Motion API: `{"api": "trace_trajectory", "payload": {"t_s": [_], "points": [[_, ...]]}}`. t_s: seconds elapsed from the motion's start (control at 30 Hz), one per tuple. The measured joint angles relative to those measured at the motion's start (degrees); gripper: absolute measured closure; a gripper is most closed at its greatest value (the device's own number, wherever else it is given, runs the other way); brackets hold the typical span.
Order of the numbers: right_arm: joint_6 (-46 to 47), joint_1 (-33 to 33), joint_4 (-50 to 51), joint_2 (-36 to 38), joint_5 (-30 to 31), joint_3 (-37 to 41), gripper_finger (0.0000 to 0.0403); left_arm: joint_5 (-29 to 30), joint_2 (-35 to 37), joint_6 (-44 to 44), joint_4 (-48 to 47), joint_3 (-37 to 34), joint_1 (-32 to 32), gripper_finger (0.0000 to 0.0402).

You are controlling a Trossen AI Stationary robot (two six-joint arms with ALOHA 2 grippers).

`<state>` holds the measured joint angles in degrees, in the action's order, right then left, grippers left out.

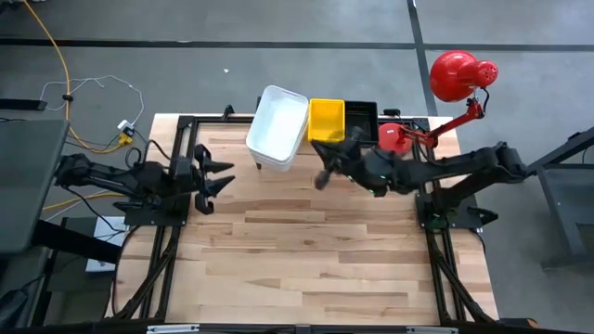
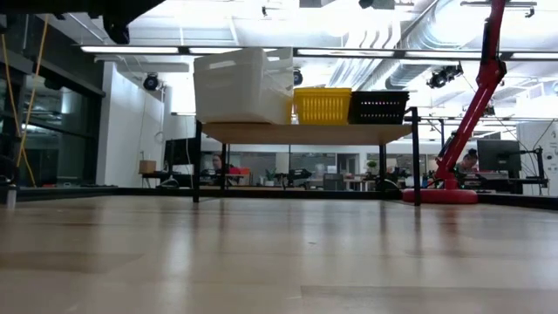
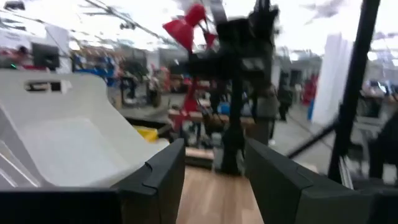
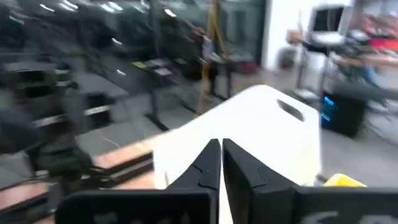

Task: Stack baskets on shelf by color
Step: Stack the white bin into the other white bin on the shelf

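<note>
Three baskets stand side by side on the shelf (image 2: pixel 305 133) at the table's far edge: white (image 1: pixel 278 125) on the left, yellow (image 1: pixel 327 119) in the middle, black (image 1: pixel 362 116) on the right. The white basket (image 2: pixel 244 85) sits askew on the shelf's left end. My right gripper (image 1: pixel 322 174) hangs shut just in front of the yellow basket, empty; its wrist view looks at the white basket (image 4: pixel 261 130). My left gripper (image 1: pixel 221 176) stands open and empty at the table's left, pointing across the table toward the right arm.
A red lamp (image 1: pixel 461 74) leans over the table's far right corner, its round base (image 1: pixel 394 137) beside the black basket. The wide wooden table (image 1: pixel 316 260) stretches from the shelf to the near edge. Black frame rails run along both sides.
</note>
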<state>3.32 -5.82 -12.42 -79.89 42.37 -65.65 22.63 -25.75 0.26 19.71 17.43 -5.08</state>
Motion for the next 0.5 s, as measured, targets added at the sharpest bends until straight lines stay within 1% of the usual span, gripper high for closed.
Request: {"api": "trace_trajectory", "payload": {"t_s": [0.1, 0.2, 0.3, 0.37, 0.43, 0.5], "points": [[5.66, 1.94, 11.64, -3.73, 0.96, -9.03, 0.0368, 0.37, -0.06, 0.82, -0.44, -0.04, -1.19, 0.0245], [10.62, 3.78, 20.69, -8.38, 2.02, -17.44, 0.0315, 0.39, -0.01, 0.56, -0.1, -0.04, -1.77, 0.0245], [17.31, 5.07, 30.54, -14.18, 5.37, -25.35, 0.0259, 0.42, -0.01, 0.9, -0.16, -0.04, -2.19, 0.0245], [21.23, 5.69, 35.39, -17.78, 8.4, -30.32, 0.023, 0.42, -0.01, 1.0, -0.21, -0.04, -2.23, 0.0245], [23.53, 6.08, 40.19, -20.96, 12.17, -34.5, 0.0213, 0.44, -0.01, 0.98, -0.21, -0.04, -2.23, 0.0245], [25.68, 6.25, 44.62, -24.13, 14.9, -38.02, 0.0207, 0.47, -0.02, 1.01, -0.25, -0.04, -2.21, 0.0245]]}}
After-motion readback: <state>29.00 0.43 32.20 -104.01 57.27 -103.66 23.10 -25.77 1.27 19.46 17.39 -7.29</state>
